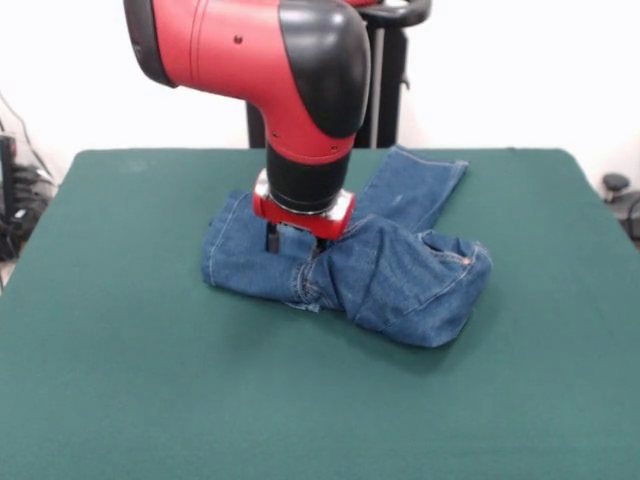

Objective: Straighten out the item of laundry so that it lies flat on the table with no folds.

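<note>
The jeans point(400, 275) lie crumpled near the middle of the table point(150, 400) in the front view. They are blue denim, bunched and twisted at the centre. One leg point(415, 185) stretches toward the far side, and a folded-over part with a pocket lies at the right. The red and black arm comes down from above. My gripper point(296, 242) stands upright on the left part of the jeans. Its fingers point(270, 236) are spread apart, their tips touch the denim, and one is partly hidden by a fold.
The robot's black pedestal point(385, 90) stands behind the table's far edge. Cables and dark equipment point(15, 200) sit off the left side, and a small dark object point(615, 185) sits off the right. Green tabletop surrounds the jeans except where one leg reaches the far edge.
</note>
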`<action>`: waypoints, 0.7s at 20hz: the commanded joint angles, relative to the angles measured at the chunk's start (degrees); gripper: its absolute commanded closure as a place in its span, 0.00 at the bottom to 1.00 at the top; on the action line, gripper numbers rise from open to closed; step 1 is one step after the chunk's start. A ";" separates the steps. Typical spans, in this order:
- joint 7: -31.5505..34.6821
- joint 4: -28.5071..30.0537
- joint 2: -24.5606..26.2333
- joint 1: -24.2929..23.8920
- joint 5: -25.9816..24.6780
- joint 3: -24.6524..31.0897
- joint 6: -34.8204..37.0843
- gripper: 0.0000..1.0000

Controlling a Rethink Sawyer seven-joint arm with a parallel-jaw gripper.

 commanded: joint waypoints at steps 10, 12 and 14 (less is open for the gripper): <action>5.84 0.50 8.26 1.87 -3.64 4.61 -14.74 1.00; 5.60 0.75 8.15 1.61 -3.82 4.86 -15.04 1.00; 5.40 0.87 8.08 1.47 -3.88 5.23 -15.14 1.00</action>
